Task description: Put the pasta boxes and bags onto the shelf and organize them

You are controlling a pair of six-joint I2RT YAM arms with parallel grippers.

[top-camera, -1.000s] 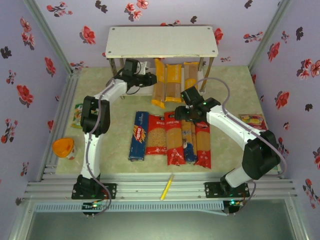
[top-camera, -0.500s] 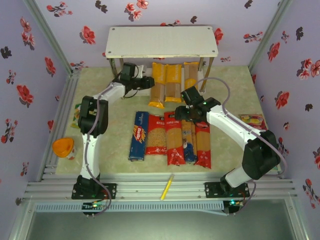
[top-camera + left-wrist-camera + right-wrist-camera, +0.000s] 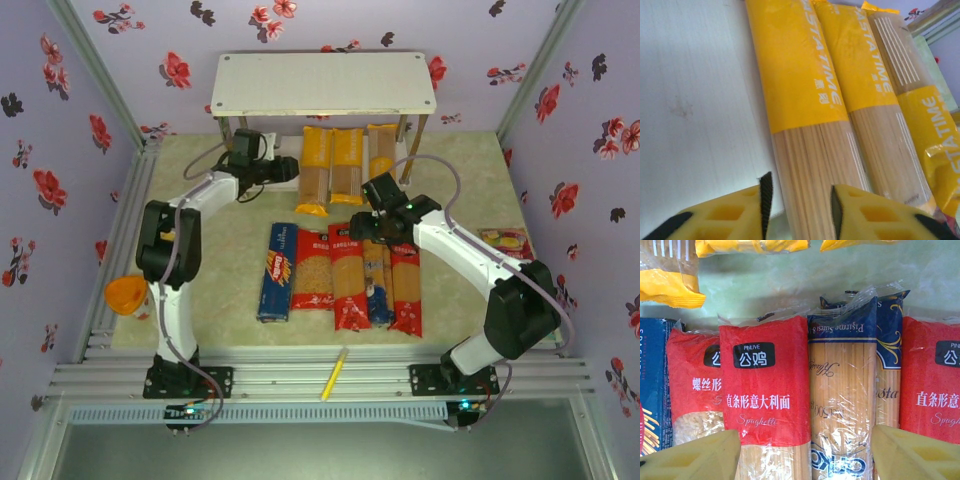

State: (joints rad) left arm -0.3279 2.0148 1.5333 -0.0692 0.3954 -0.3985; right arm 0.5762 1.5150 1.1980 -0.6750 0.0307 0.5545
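While left gripper (image 3: 802, 202) hovers at near end of leftmost of three yellow-ended spaghetti bags (image 3: 852, 65) lying side by side on shelf (image 3: 325, 82) lower tier, fingers part-open, empty, right gripper (image 3: 805, 440) spreads wide, holding nothing, above red spaghetti bag (image 3: 765, 385) and blue-ended bag (image 3: 842, 390) in table (image 3: 230, 260) row with dark-blue box (image 3: 277, 270).

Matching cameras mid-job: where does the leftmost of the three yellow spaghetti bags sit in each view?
Top external: leftmost yellow bag, upper centre, poking out from under the shelf.
Left wrist: left of centre, running up from between the left gripper's fingers.
Right wrist: its yellow end, top-left corner.
Shared landmark: the middle yellow bag directly to its right.
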